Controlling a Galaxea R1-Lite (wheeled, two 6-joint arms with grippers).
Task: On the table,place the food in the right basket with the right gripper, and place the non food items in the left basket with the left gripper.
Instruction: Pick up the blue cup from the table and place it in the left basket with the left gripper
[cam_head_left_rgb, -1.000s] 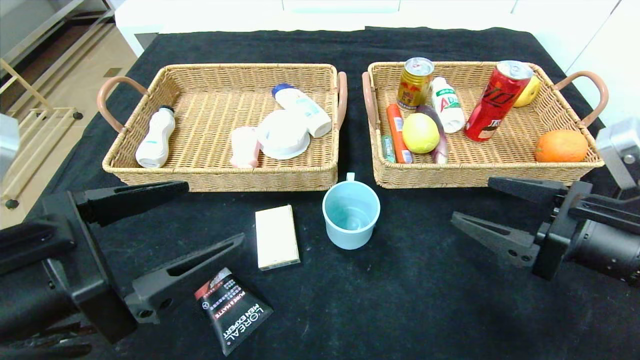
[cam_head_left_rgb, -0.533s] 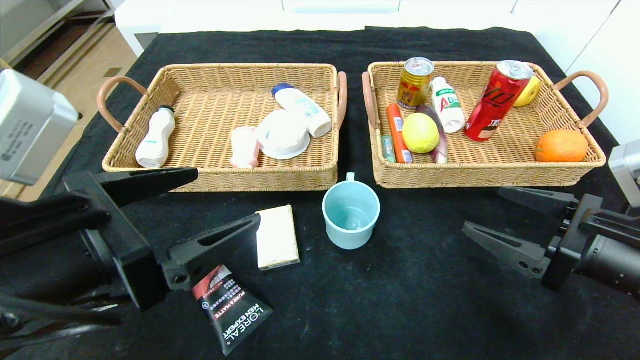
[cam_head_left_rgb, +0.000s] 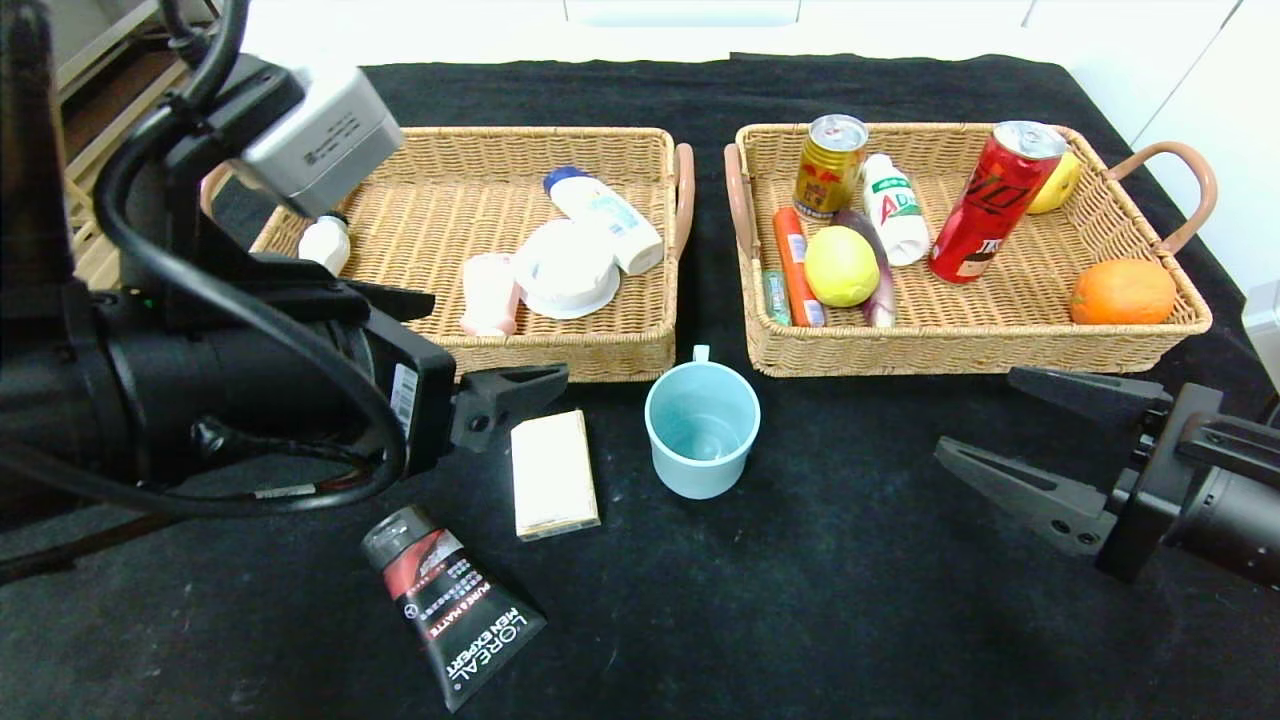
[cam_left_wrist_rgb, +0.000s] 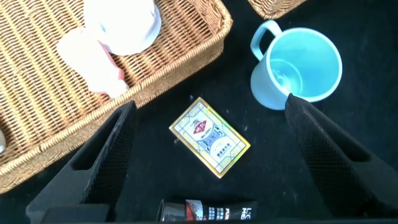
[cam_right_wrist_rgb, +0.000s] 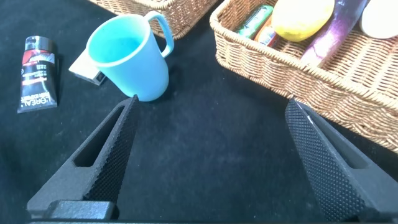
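Black-cloth desk (cam_head_left_rgb: 860, 600) carrying two shallow tan wicker baskets with pinkish-brown loop handles, set side by side and apart.

Left basket (cam_head_left_rgb: 560, 355): holds white bottles, a round white dish and a pale pink item. Right basket (cam_head_left_rgb: 960, 345): holds the food, namely a tall red drink can (cam_head_left_rgb: 990, 205) leaning upright, a yellow lemon (cam_head_left_rgb: 842, 265) and, just beside it, a long orange-red wrapped sausage (cam_head_left_rgb: 795, 265); also a gold can, a white bottle, an orange and a second yellow fruit.

On the cloth in front of the baskets lie the non-food items: a light blue handled mug (cam_head_left_rgb: 702, 432) standing upright between the two baskets' near corners; a flat cream rectangular box (cam_head_left_rgb: 553, 474) just beside the mug, on the left; a black-and-red L'Oreal tube (cam_head_left_rgb: 455, 610) lying nearer the robot.

Left tool (cam_left_wrist_rgb: 208, 155): released, fingers spread wide, poised above the box, grasping nothing. Right tool (cam_head_left_rgb: 1010, 430): released and empty, low over the cloth in front of the right basket, well apart from the mug.
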